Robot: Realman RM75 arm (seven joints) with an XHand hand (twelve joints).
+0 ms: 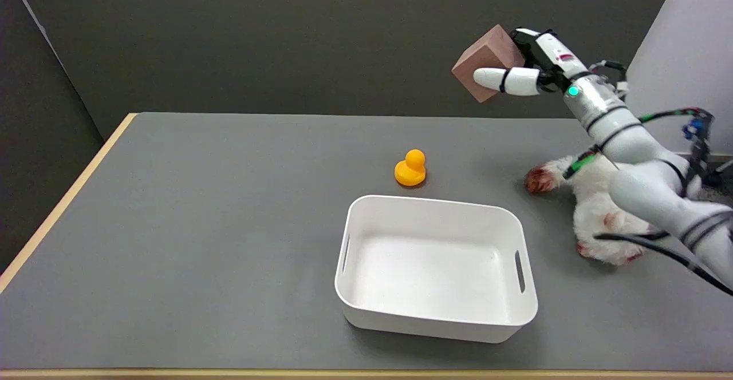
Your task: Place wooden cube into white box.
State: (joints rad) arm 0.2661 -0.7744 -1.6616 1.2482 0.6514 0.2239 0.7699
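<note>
Wooden cube [488, 59], reddish-brown, is gripped tilted in my right hand's fingers [512, 80], high above the grey desk [200, 225]. Below: open white plastic box [436, 323], orange toy duck [410, 168] behind it, white plush toy [595, 208] alongside.

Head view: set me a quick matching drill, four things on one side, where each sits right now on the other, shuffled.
Things:
1. wooden cube
2. white box
3. yellow duck toy
4. white plush toy

Places:
A. on the table just beyond the box
B. held in the air by the right hand
C. lying under the right arm
D. on the table nearest the camera, with nothing in it

Pairs: 1-B, 2-D, 3-A, 4-C
</note>
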